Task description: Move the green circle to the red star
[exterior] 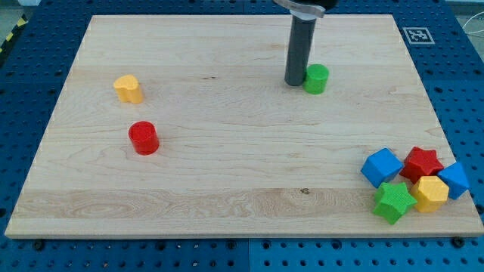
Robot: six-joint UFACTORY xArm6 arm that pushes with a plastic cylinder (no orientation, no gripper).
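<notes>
Nearest, a green star (393, 202) and yellow block (430, 193) sit just below the red star (421, 163), a blue cube and a blue triangle flanking it. Well above-left of the red star, the green circle (316, 78) touches my tip (294, 82), a bare rod holding nothing.

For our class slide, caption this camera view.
My tip touches the green circle's left side; the red star sits far lower right.

My tip (294, 82) is set touching the left side of the green circle (316, 78), far from the red star (421, 164), which is seen clustered at the near right.
</notes>
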